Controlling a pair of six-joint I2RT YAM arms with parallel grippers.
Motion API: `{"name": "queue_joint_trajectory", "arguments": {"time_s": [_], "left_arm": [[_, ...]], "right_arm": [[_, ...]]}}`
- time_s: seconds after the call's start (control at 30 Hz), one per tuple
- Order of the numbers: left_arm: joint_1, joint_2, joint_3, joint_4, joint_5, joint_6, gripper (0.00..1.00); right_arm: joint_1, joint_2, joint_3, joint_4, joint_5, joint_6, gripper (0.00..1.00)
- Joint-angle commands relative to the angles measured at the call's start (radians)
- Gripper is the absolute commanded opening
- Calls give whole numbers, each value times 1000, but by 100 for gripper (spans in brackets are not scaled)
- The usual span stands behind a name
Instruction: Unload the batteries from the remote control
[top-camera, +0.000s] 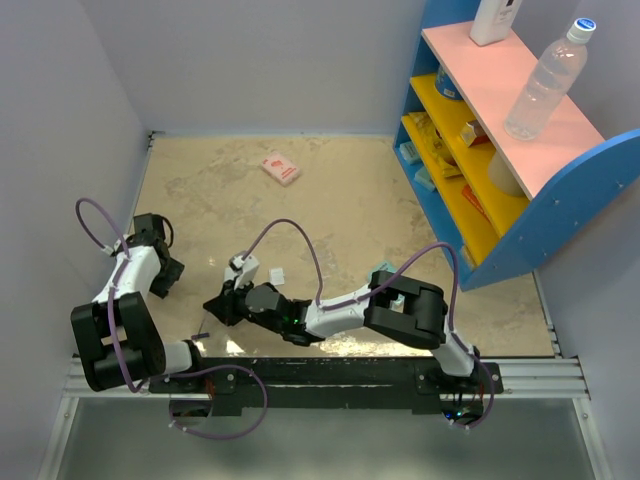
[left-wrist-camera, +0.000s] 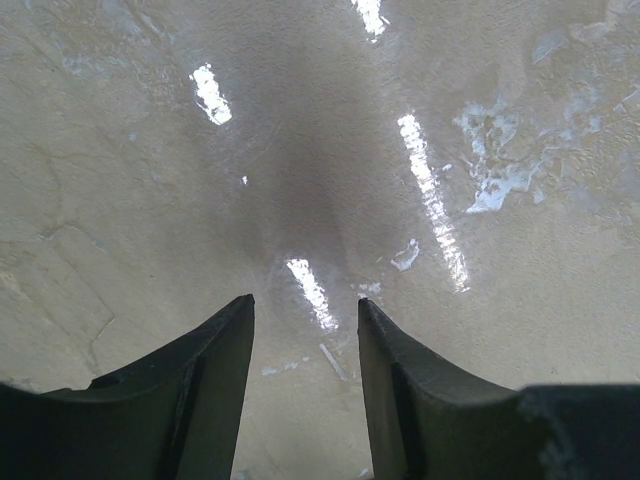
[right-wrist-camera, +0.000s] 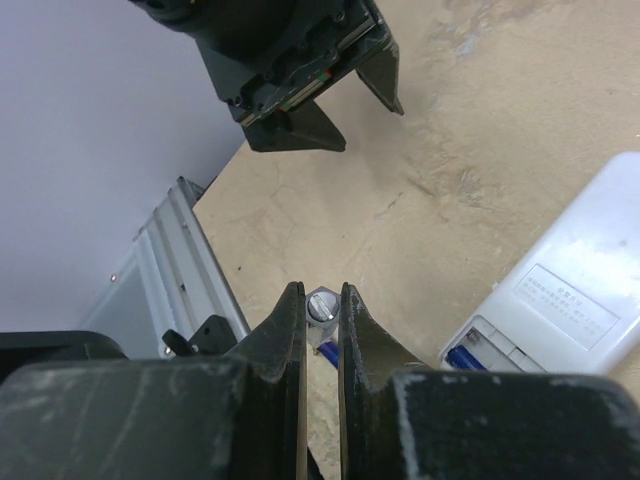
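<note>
The white remote control (right-wrist-camera: 560, 305) lies back side up at the right of the right wrist view. Its battery bay is open and one blue battery (right-wrist-camera: 462, 358) sits inside. In the top view the remote (top-camera: 247, 268) lies just beyond my right gripper (top-camera: 214, 306). My right gripper (right-wrist-camera: 321, 300) is shut on the silver end of a thin rod with a blue battery at its far end, held just above the table. My left gripper (left-wrist-camera: 305, 305) is open and empty over bare tabletop. It shows at the left in the top view (top-camera: 168, 278) and at the top of the right wrist view (right-wrist-camera: 325, 95).
A small white piece (top-camera: 276, 273) lies by the remote. A pink packet (top-camera: 280, 167) lies at the back of the table. A teal flat box (top-camera: 382, 269) peeks out behind the right arm. A blue shelf unit (top-camera: 500, 150) stands at the right. The metal rail (right-wrist-camera: 175, 270) edges the table nearby.
</note>
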Motion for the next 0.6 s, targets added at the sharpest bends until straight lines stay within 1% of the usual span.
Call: {"name": "queue_joint_trajectory", "arguments": {"time_s": [0.0, 0.13, 0.2, 0.33, 0.47, 0.57], "left_arm": [[7, 2, 41, 3, -12, 12, 50], [9, -3, 53, -2, -16, 14, 51], [9, -7, 58, -2, -16, 15, 51], [9, -15, 55, -5, -30, 7, 51], [7, -32, 50, -11, -82, -3, 51], [7, -32, 50, -16, -78, -13, 51]], "right_arm": [[0, -22, -2, -24, 88, -31, 0], [-4, -62, -65, -32, 149, -42, 0], [-15, -67, -77, -6, 145, -42, 0], [-38, -47, -47, -4, 140, -62, 0], [-46, -19, -19, 1, 130, -70, 0], [-53, -1, -8, 5, 137, -71, 0]]}}
